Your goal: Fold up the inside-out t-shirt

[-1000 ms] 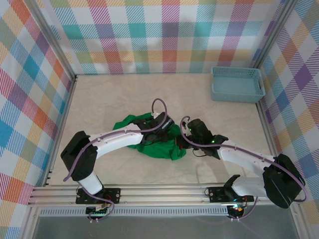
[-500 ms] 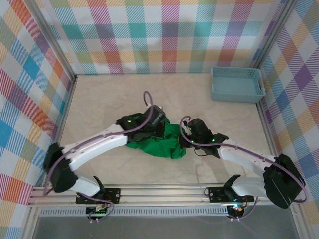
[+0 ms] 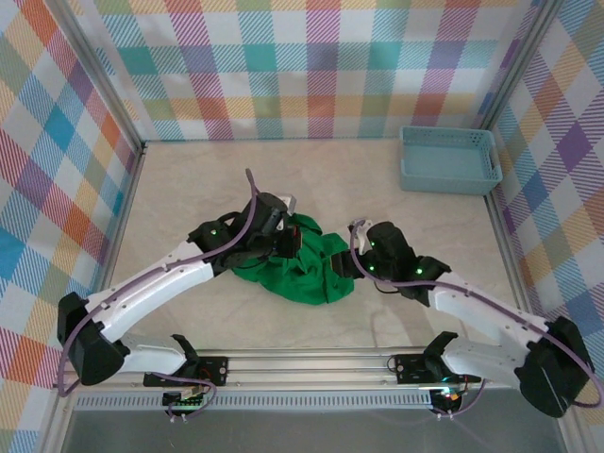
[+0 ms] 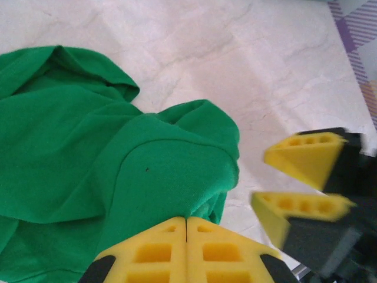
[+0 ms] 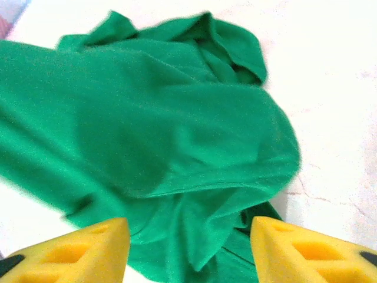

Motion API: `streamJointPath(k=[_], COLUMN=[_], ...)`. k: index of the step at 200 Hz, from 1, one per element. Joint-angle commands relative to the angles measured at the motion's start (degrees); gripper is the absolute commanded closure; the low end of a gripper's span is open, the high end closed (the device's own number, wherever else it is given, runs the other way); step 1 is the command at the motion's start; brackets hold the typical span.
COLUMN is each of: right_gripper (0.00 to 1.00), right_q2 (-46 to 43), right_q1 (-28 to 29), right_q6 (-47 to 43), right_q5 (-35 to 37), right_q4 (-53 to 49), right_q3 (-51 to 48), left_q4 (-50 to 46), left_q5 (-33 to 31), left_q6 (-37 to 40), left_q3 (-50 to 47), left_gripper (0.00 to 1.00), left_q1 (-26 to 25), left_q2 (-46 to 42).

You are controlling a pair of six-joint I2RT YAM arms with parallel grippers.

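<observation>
Left end effector pinching t-shirt (bunched), right end effector spread

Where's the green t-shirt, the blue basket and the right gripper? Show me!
green t-shirt (image 3: 307,274): top view, middle of the crumpled cloth.
blue basket (image 3: 444,181): top view, its near wall.
right gripper (image 5: 185,227): right wrist view, midway between its open yellow fingertips.
</observation>
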Motion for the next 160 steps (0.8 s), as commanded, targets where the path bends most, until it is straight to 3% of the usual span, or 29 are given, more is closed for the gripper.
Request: streamJointPath(k=[1, 41, 124, 144, 160], right_gripper=[0.4, 0.41, 0.53, 0.63, 0.82], right_q2=[-3.49, -0.33, 9.44, 10.31, 10.1], right_q1=[4.43, 8.26, 8.74, 8.71, 8.67], right_q6=[-2.57, 0.75, 2.15, 2.6, 2.47], right_q5=[0.88, -2.02, 2.81, 4.76, 4.76], right_q4=[-1.1, 7.1, 18.4, 17.86, 16.68], right_q3=[0.25, 0.08, 1.56, 2.13, 2.54], left_q4=[2.73, 5.18, 9.24, 9.55, 8.5], left_q5=[2.89, 5.68, 11.23, 11.19, 9.67], left_q6=[-0.32, -1.06, -4.29, -4.54, -4.15], left_q3=[0.05, 0.83, -0.28, -0.39, -0.34], left_gripper=[1.0, 1.0, 1.0, 1.0, 1.0], left_q1=[0.84, 1.06, 1.06, 1.09, 1.02], left_q2=[1.82, 3.97, 4.91, 5.0, 4.86])
